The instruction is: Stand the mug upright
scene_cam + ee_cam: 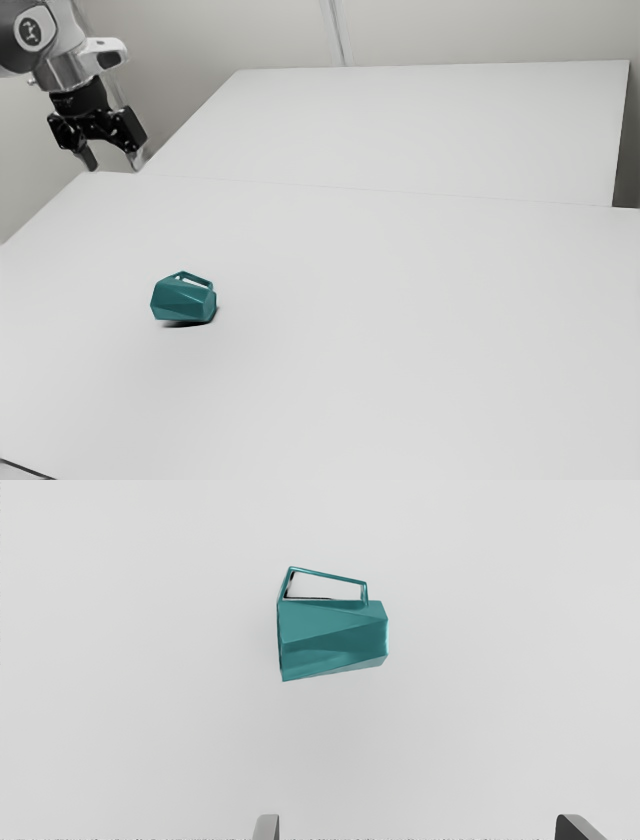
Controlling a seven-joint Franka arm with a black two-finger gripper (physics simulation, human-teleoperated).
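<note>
Fingers (267,827) stand wide apart, smooth and grey, with nothing between them; black-bodied, my gripper (113,165) hangs raised and points downward, well apart from the mug (332,635). Glossy teal and cut in flat, slanting facets, the mug lies on its side on the smooth white table (380,400) out ahead of the fingertips. Its long axis runs roughly parallel to the line between them, its angular handle on the side away from them.
</note>
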